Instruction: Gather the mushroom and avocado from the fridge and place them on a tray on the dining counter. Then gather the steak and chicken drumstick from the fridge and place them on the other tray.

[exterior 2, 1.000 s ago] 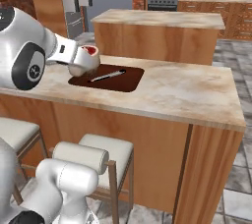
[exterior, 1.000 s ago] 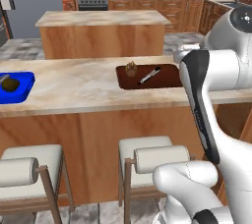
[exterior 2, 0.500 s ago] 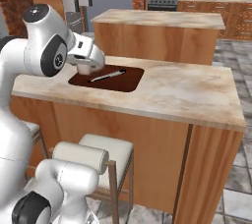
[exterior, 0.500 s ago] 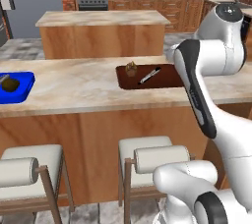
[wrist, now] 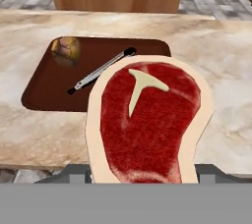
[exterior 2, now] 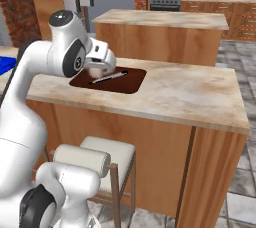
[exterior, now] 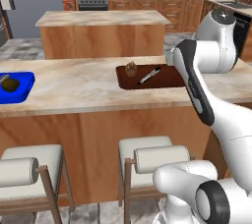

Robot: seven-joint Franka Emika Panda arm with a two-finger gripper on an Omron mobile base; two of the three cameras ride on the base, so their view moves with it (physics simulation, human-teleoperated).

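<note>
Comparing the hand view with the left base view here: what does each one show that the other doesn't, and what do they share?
Hand view alone: the steak, red with a pale fatty rim and a T-shaped bone mark, held close above the counter's near edge.

Left base view alone: the blue tray at the far left with a dark round item in it, two padded stools below, and the island behind.

Shared: the brown tray on the marble-look counter, holding the drumstick and a slim utensil.

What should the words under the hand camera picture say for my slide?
Big red steak held in the gripper, hanging above the dark brown tray where a chicken drumstick and a thin utensil lie.
</note>
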